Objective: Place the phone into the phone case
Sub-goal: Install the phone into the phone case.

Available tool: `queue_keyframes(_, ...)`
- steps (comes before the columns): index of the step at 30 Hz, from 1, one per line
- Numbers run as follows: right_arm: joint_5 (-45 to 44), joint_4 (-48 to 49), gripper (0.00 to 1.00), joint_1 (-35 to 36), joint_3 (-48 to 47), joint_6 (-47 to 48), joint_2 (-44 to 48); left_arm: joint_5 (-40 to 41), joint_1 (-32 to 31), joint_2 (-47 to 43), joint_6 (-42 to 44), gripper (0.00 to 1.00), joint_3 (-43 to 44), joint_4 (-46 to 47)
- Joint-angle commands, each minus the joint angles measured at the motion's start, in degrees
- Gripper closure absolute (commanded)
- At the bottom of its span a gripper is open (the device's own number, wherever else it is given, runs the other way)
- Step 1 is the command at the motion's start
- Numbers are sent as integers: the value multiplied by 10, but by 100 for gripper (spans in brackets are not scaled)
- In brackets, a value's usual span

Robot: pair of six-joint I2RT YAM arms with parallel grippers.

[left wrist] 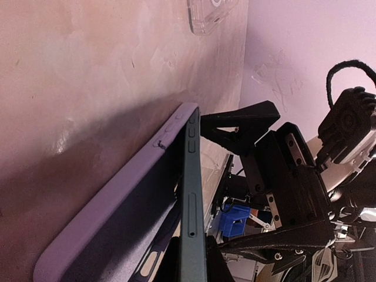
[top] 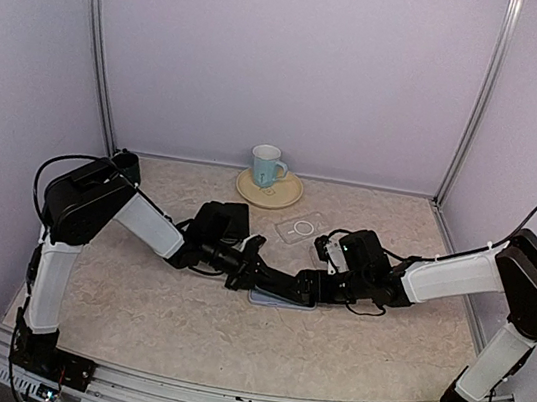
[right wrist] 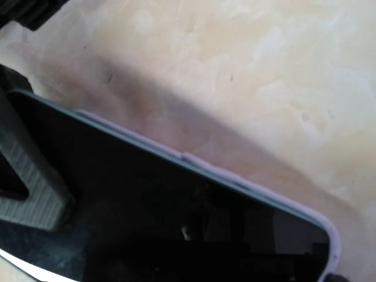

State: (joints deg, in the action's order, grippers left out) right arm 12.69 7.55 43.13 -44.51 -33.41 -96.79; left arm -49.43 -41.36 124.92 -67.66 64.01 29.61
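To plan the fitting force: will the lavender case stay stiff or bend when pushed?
The lavender case looks matte and rubbery, so it probably bends. Its rim, angled off the phone, may flex first. Likely grippy, not slippery.

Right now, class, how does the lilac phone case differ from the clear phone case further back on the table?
Colour: the lilac phone case is opaque; the clear phone case is see-through. Contents: the lilac one has the dark phone set against it; the clear one lies empty. Place: the lilac one is mid-table; the clear one lies close to the plate. Both have rounded corners.
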Motion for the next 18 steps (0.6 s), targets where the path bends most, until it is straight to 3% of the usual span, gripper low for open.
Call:
queue_keyframes(1,30,30,1,20,-12,-3,-22,32,-27,32,-22,100,-9,18)
queue_keyframes(18,21,-11,0,21,-26,13,22,34,-18,20,-32,100,-61,97)
